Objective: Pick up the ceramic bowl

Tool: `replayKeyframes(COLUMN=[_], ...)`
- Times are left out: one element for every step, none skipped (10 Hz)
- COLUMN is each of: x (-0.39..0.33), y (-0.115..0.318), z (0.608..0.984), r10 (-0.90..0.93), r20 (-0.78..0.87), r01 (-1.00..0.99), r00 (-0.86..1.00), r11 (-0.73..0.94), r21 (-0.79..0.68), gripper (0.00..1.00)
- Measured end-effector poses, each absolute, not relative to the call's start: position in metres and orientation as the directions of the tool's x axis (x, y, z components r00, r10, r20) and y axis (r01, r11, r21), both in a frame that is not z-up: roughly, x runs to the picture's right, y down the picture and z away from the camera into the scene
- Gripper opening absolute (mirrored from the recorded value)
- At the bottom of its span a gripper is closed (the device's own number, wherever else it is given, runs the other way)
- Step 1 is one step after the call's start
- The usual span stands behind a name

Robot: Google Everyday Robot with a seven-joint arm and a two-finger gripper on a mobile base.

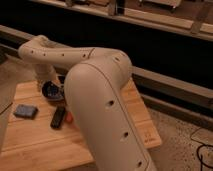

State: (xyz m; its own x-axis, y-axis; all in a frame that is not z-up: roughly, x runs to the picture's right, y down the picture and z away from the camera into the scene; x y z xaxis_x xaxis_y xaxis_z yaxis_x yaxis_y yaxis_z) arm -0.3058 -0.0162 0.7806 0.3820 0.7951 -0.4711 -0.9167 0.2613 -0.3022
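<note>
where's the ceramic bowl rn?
Camera view, left part of the wooden table, toward its far edge: the ceramic bowl sits under the gripper, beyond the blue block and black bar.

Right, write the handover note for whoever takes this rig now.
Tool: open, still high above the table, mostly hidden behind the arm; no grip on anything can be seen.
Ceramic bowl: on the wooden table, toward its far left side. A blue pad and a black object lie nearer the camera, apart from it.
Done: the arm is reached out toward the bowl.
Left: lower, close on the bowl and lift it off the table.
</note>
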Motion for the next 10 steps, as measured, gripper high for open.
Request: replayKeyframes(x=[-0.314,-0.32,-0.326,-0.331,-0.337,-0.344,-0.346,-0.349,-0.351,-0.353], y=[-0.022,-0.023,-0.022,-0.019,-0.013,-0.007,-0.002,0.009,0.015,0.022], z=[0.784,0.787,0.791,0.795,0.8,0.804,0.807,0.814,0.818,0.822], r10=[0.79,0.783,0.774,0.767,0.758,0.75,0.742,0.724,0.714,0.7], r20=[-0.443,-0.432,-0.424,-0.424,-0.435,-0.444,-0.451,-0.469,-0.477,-0.487], r01=[-0.899,-0.887,-0.876,-0.869,-0.865,-0.861,-0.858,-0.852,-0.849,-0.845], r00=[0.423,0.448,0.47,0.481,0.486,0.49,0.496,0.506,0.512,0.522], r11=[0.306,0.329,0.348,0.353,0.345,0.338,0.338,0.338,0.338,0.344], r21=[-0.313,-0.323,-0.335,-0.346,-0.365,-0.381,-0.388,-0.399,-0.406,-0.41], gripper=[0.65,0.65,0.65,0.65,0.65,0.65,0.65,0.65,0.65,0.65])
